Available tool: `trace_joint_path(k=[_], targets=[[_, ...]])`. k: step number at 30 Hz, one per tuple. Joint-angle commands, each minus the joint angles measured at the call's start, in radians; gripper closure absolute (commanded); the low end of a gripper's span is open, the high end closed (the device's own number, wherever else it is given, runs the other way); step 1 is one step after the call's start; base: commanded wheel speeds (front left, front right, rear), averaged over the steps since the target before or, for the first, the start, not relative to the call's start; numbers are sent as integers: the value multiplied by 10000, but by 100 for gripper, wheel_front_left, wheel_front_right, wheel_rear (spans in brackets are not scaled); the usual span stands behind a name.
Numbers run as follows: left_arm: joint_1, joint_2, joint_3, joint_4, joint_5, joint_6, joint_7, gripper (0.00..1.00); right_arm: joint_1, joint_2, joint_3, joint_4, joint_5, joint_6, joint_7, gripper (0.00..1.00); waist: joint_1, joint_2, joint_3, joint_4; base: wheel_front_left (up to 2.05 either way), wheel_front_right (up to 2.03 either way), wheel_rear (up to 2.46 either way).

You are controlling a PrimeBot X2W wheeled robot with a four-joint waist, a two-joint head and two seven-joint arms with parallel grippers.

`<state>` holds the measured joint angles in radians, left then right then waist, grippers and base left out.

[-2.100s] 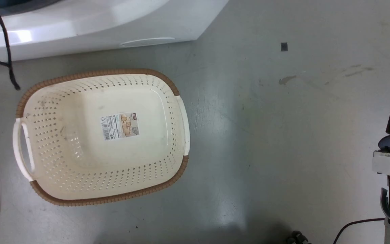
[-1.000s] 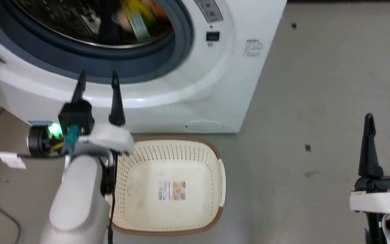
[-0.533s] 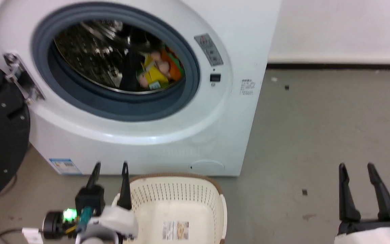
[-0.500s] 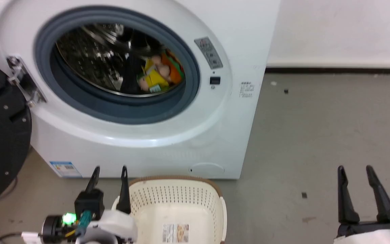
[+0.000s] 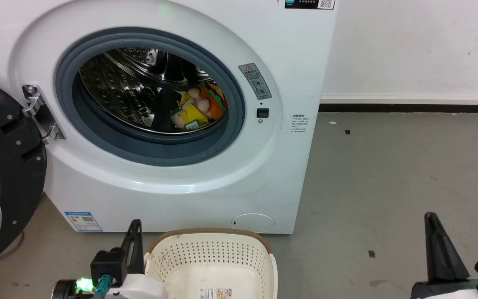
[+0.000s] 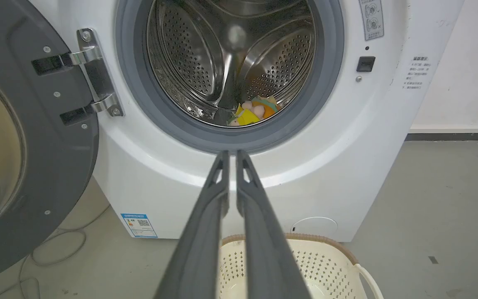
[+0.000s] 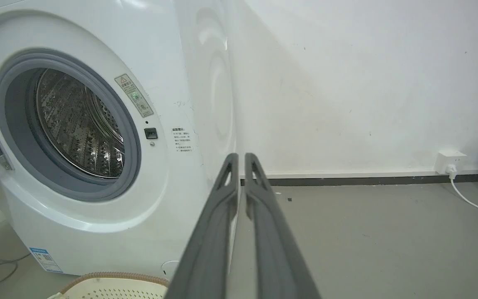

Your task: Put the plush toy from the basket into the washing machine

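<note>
Plush toy (image 5: 195,109) lies at 5 o'clock inside the washing machine (image 5: 181,195), basket (image 5: 210,231) looks empty, so drop-off seems done. Both my jaws narrow, holding nothing; next I'd just park.

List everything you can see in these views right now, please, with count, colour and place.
washing machine: one, white, against the white wall
door: one, black, swung open at the robot's left
plush toy: one, orange, yellow, green and pink, inside the steel drum
basket: one, cream with brown rim, on the grey floor before the machine
wall socket: one, white, with white cable, low on the wall
left gripper: one, dark fingers, shut, beside the basket
right gripper: one, dark fingers, shut, above bare floor
</note>
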<state>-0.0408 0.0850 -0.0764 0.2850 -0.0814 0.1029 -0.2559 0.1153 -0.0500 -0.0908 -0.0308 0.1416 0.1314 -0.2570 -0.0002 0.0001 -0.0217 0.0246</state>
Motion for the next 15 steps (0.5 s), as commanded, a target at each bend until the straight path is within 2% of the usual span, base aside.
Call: trace_joint_path(k=[1, 15], targets=[[4, -1, 6, -28, 8, -10, 25, 100, -11, 0, 7, 3, -14, 0, 25, 100, 2, -1, 2, -2, 0, 0, 0], [50, -41, 91, -347, 99, -125, 312, 100, -140, 0, 109, 37, -172, -1, 313, 100, 2, -1, 27, -30, 0, 0, 0]])
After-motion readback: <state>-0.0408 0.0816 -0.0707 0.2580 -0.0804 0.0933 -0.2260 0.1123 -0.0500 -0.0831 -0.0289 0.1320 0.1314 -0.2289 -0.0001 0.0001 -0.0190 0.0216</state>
